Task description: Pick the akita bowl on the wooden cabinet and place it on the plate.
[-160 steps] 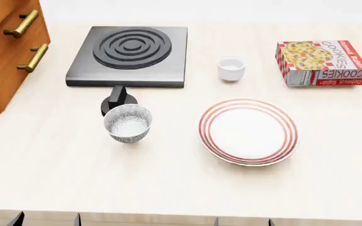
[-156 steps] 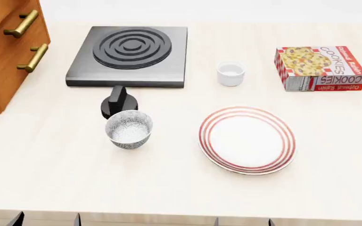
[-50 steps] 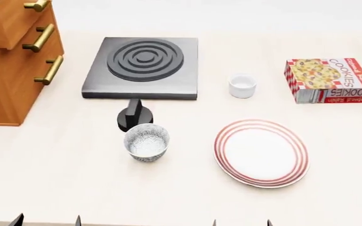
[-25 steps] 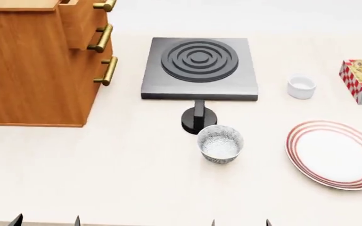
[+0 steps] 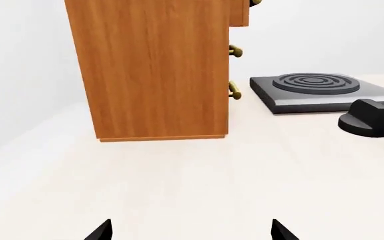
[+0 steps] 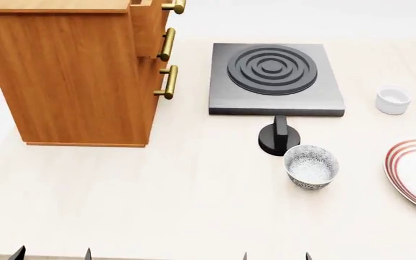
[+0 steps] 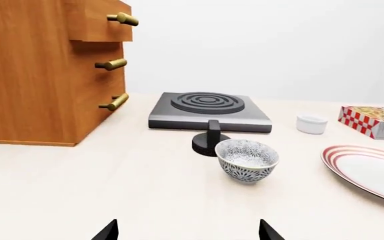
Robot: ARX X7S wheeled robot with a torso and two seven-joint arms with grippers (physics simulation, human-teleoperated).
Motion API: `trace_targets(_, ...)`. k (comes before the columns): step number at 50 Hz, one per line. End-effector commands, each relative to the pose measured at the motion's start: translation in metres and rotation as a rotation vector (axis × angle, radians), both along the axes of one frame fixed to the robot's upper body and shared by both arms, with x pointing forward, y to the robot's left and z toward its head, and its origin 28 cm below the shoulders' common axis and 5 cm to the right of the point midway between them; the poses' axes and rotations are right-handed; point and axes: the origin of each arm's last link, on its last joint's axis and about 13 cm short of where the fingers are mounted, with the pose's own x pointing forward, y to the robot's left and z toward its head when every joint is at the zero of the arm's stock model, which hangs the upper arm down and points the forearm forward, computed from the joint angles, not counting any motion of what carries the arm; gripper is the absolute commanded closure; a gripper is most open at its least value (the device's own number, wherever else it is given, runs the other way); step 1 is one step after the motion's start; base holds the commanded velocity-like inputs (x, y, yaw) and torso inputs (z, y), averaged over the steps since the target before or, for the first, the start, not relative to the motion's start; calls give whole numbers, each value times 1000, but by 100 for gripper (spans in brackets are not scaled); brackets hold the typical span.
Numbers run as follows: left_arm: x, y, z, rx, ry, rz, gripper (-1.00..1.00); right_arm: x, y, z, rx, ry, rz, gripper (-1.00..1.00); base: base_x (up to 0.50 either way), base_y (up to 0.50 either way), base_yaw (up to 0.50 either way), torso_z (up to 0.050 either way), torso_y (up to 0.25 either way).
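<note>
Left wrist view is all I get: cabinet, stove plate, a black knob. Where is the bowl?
Observer: The speckled bowl stands upright on the table, close in front of the black knob, not on the wooden cabinet.
Operator: And the plate?
Observer: The plate lies flat on the table to the robot's right of the bowl, apart from it; the head view's edge cuts it off.
Operator: Is the right gripper holding anything?
Observer: No. In the right wrist view the right gripper shows spread fingertips with nothing between them, short of the bowl.
</note>
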Motion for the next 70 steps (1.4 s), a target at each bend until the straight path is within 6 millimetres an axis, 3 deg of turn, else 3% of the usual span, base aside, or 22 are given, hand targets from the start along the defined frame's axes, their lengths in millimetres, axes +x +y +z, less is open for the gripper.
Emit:
trace_targets(1,0,-1,0,-12,-3,-7,-100,1,-1,1,0,1,0,-100,0,0,0,0,0)
trace_targets(15,-3,-1,4,3,-29,15,-100,-1,-1,4,5,-21,-14,-100,0,0,0,0,0)
trace_targets(20,-7,-2,13,4,6,156,-100,-6,-1,16,-14,-82,-47,-100,0,0,0,0,0)
trace_targets(23,-6,1,21,-46,-36,130,-100,-8,-2,27,12,-104,-57,-100,0,0,0,0,0)
trace_targets(28,-6,1,21,-46,-36,130,-100,-9,-2,27,12,-104,-57,-100,0,0,0,0,0)
trace_targets(29,-5,2,30,-35,-35,146,-100,-12,-4,43,59,-142,-69,-100,0,0,0,0,0)
trace_targets(36,-7,0,43,-60,-90,172,-100,-12,-3,61,68,-144,-137,-100,0,0,0,0,0)
trace_targets(37,-6,1,47,-44,-115,195,-100,-14,-2,71,69,-156,-173,-100,0,0,0,0,0)
trace_targets(41,-6,1,48,-44,-115,195,-100,-14,-2,71,69,-156,-173,-100,0,0,0,0,0)
trace_targets(42,-9,-1,60,-22,-186,167,-100,-20,2,91,49,-204,-132,-100,0,0,0,0,0)
trace_targets(43,-10,-1,62,-17,-193,173,-100,-23,4,95,50,-224,-82,-100,0,0,0,0,0)
trace_targets(44,-10,-1,65,-8,-194,176,-100,-26,6,98,82,-213,-6,-100,0,0,0,0,0)
trace_targets(50,-10,-1,68,-10,-180,166,-100,-28,7,102,76,-239,-8,-100,0,0,0,0,0)
trace_targets(54,-13,-5,85,12,-236,146,-100,-38,10,121,126,-283,46,-100,0,0,0,0,0)
trace_targets(62,-22,-10,110,22,-303,111,-100,-46,11,128,53,-334,49,-100,0,0,0,0,0)
trace_targets(70,-15,-11,140,46,-356,75,-100,-46,11,130,52,-346,41,-100,0,0,0,0,0)
